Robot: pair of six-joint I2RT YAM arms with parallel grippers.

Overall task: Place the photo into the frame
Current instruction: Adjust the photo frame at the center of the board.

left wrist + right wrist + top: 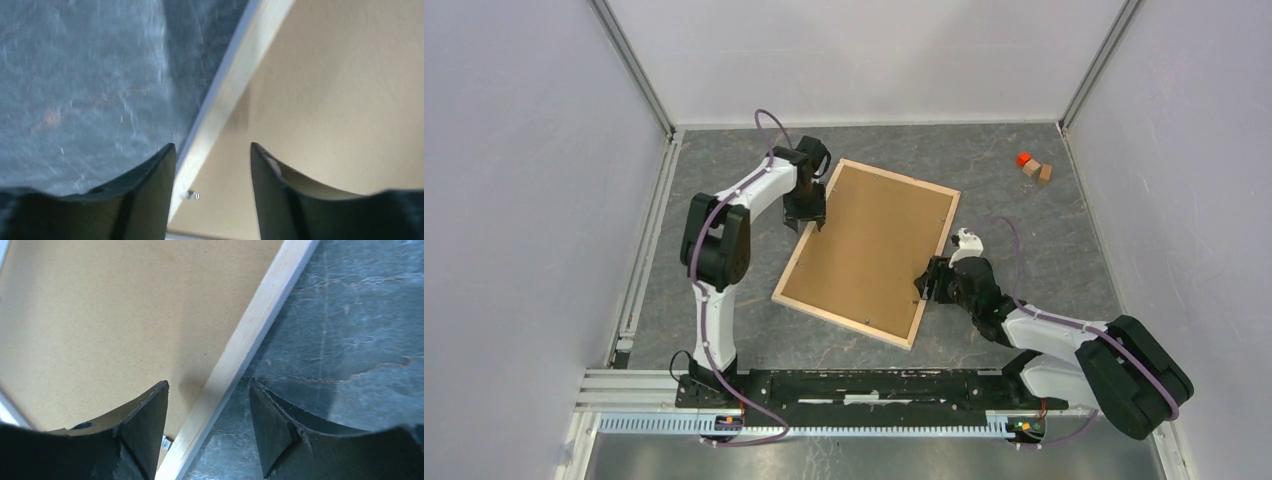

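The frame [844, 322] lies back side up on the grey table, its pale wood rails around the plain brown backing board [874, 250]. The photo is hidden. My left gripper [812, 222] hovers over the frame's left rail about midway along it. In the left wrist view that gripper [212, 146] is open, its fingers straddling the rail [235, 75] beside a small metal tab [192, 195]. My right gripper [927, 287] is at the right rail. In the right wrist view it [208, 382] is open astride the rail [260, 315], with the board [110, 315] on its left.
Small orange and wooden blocks [1034, 168] lie at the back right of the table. White walls enclose the table on three sides. A metal rail [649, 250] runs along the left edge.
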